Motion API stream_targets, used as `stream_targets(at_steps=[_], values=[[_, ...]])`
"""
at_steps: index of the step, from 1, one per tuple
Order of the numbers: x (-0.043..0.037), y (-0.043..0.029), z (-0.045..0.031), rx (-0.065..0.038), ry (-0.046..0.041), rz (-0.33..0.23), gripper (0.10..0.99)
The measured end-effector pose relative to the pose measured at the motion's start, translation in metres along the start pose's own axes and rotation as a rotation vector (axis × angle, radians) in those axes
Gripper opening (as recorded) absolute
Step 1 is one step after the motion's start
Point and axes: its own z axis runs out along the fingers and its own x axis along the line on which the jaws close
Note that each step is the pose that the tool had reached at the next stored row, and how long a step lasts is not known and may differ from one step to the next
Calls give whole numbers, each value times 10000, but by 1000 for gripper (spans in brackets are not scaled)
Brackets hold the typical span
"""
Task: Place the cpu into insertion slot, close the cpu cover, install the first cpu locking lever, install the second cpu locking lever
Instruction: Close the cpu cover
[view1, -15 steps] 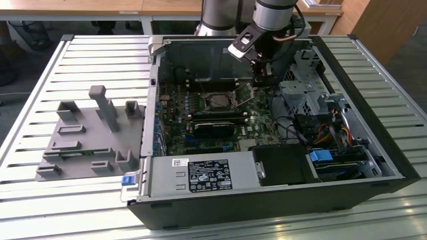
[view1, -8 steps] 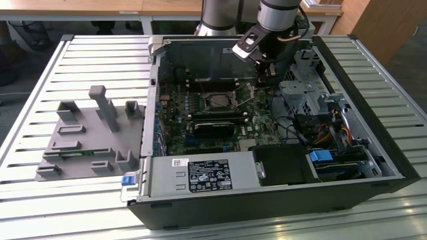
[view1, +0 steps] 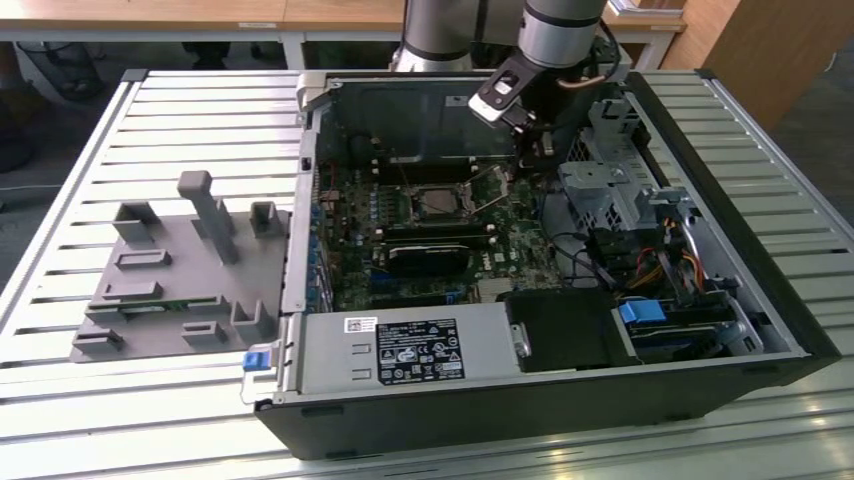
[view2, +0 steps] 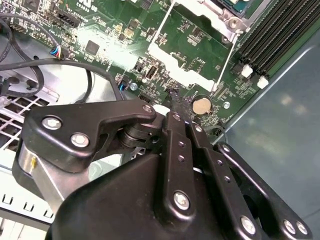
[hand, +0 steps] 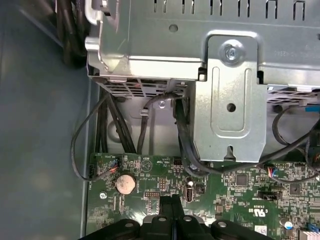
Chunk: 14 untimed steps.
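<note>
An open computer case lies on a slatted table with the green board inside. The insertion slot (view1: 438, 204) is a small square socket with a light grey centre near the board's middle. A grey-silver corner at its edge (view2: 239, 6) may be the cpu; I cannot tell for sure. The cpu cover (view2: 165, 56) is swung open off the socket, with green board showing through its cut-out. Thin wire locking levers (view2: 226, 57) stand unlatched beside it. My gripper (view1: 538, 152) (view2: 172, 95) (hand: 172, 202) hovers over the board's far edge past the cover, fingers shut together on nothing.
A metal drive cage (hand: 230, 100) and black cables (hand: 182, 135) stand close by the gripper. A coin battery (view2: 201, 105) lies just below the fingertips. A long black module (view1: 434, 250) lies near the socket, a power supply (view1: 400, 350) in front, and a grey fixture (view1: 174, 270) outside the case.
</note>
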Motion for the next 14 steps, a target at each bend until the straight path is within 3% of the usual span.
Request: stream_targets(at_steps=[6,14], values=[[1,-18,86,19,-13,-3,106],[7,-278,79,20,-11,0,106]])
